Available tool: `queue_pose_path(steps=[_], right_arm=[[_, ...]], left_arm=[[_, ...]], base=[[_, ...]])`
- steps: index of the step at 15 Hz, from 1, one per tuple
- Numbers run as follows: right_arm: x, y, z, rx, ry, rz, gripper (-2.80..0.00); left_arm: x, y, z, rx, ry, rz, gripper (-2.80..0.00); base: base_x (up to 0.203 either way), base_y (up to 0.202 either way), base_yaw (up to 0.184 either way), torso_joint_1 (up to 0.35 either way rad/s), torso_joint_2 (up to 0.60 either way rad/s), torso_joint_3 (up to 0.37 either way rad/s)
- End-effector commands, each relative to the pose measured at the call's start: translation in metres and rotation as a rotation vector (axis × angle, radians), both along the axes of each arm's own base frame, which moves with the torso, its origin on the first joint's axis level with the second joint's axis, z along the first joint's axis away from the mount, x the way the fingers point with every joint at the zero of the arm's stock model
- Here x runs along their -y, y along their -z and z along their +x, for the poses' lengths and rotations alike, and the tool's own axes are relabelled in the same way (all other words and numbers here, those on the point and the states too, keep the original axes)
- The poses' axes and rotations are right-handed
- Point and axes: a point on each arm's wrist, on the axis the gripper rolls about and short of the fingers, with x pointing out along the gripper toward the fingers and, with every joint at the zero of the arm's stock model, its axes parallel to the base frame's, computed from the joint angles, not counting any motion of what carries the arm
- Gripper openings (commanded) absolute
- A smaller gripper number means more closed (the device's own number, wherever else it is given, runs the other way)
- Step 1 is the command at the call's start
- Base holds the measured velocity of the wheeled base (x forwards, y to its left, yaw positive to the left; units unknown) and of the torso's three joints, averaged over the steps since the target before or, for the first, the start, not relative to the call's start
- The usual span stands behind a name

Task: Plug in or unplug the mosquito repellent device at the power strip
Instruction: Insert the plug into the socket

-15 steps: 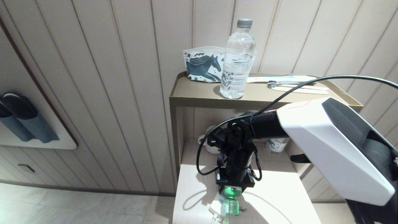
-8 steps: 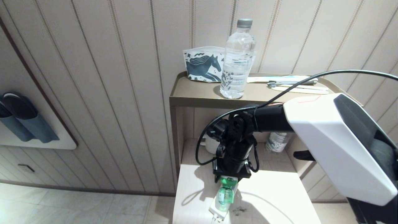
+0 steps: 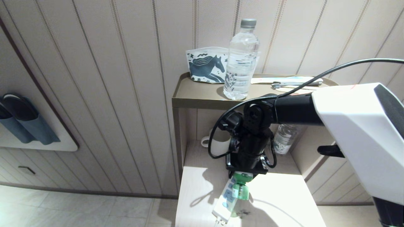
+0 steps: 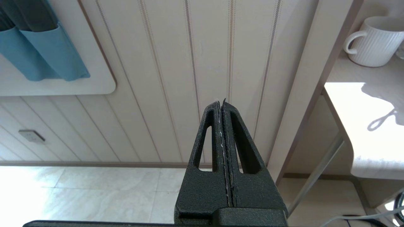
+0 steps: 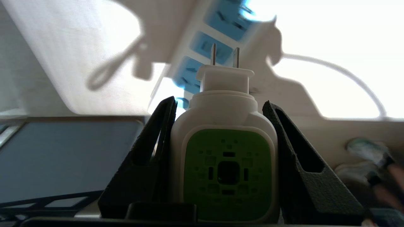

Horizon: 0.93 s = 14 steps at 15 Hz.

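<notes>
My right gripper [image 3: 243,172] points down over the pale lower shelf [image 3: 284,201] and is shut on the mosquito repellent device [image 3: 240,186], a white and bright green gadget. In the right wrist view the device [image 5: 225,157] fills the space between the black fingers [image 5: 151,151]. Its two metal prongs [image 5: 224,56] are bare and hang in the air above the power strip [image 5: 189,22], over the pale blue socket faces. The white power strip [image 3: 224,201] lies slantwise on the shelf just under the device. My left gripper [image 4: 221,102] is shut on nothing, parked off to the side and facing the panelled wall.
A white mug [image 3: 217,145] and a small water bottle [image 3: 284,138] stand at the back of the lower shelf. The upper shelf [image 3: 202,94] holds a tall water bottle [image 3: 241,60], a horse-print pouch [image 3: 206,66] and toothbrushes [image 3: 296,84]. The strip's white cord [image 5: 341,73] leaves its near end at the front of the shelf.
My right gripper has carried the device upward and toward the back right of the shelf. More of the power strip now shows beneath it. The left arm has not moved.
</notes>
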Motion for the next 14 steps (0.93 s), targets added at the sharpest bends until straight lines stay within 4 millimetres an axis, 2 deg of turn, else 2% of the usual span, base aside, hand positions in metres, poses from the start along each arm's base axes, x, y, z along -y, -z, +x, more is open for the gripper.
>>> queue_pose_path(steps=[1, 4, 6, 8, 11, 14], right_arm=[[0.009, -0.027, -0.012, 0.076, 0.011, 0.001, -2.80], [0.024, -0.047, -0.030, 0.124, 0.016, -0.030, -2.80], [0.038, -0.051, -0.044, 0.148, 0.018, -0.060, -2.80], [0.048, -0.047, -0.056, 0.169, -0.001, -0.083, -2.80], [0.054, -0.019, -0.066, 0.101, -0.021, -0.128, -2.80], [0.056, -0.006, -0.075, 0.067, -0.029, -0.144, -2.80]], left_arm=[[0.000, 0.000, 0.000, -0.001, 0.000, 0.000, -2.80], [0.000, 0.000, 0.000, -0.001, -0.001, 0.000, -2.80], [0.000, 0.000, 0.000, -0.001, -0.001, 0.000, -2.80], [0.000, 0.000, 0.000, -0.001, -0.001, 0.000, -2.80], [0.000, 0.000, 0.000, -0.001, 0.000, 0.000, -2.80], [0.000, 0.000, 0.000, -0.001, -0.001, 0.000, -2.80]], base=[[0.000, 0.000, 0.000, 0.000, 0.00, 0.000], [0.000, 0.000, 0.000, 0.000, 0.00, 0.000], [0.000, 0.000, 0.000, 0.000, 0.00, 0.000], [0.000, 0.000, 0.000, 0.000, 0.00, 0.000], [0.000, 0.000, 0.000, 0.000, 0.00, 0.000], [0.000, 0.000, 0.000, 0.000, 0.00, 0.000]])
